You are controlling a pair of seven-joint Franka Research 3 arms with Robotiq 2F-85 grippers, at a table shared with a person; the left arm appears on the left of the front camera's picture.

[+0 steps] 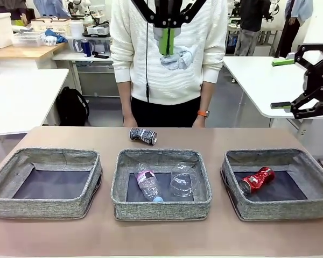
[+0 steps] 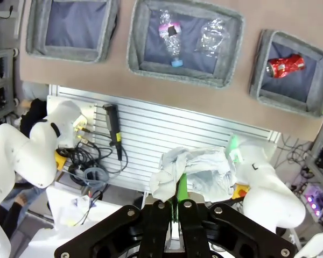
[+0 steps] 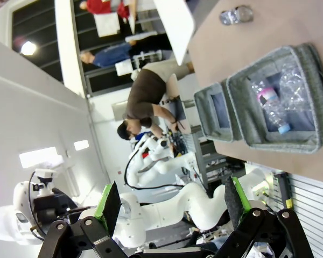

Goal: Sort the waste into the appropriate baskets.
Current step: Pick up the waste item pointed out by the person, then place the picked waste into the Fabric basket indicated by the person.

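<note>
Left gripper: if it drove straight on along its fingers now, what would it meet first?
Probably the ribbed metal plate beside the table, short of the middle basket. The left gripper, shut on the white paper wad, points at it in its wrist view; depth is unclear.

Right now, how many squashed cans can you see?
2. The crushed red can lies in the right basket. The crushed black-and-white can lies on the table behind the middle basket. No others seem hidden.
</note>
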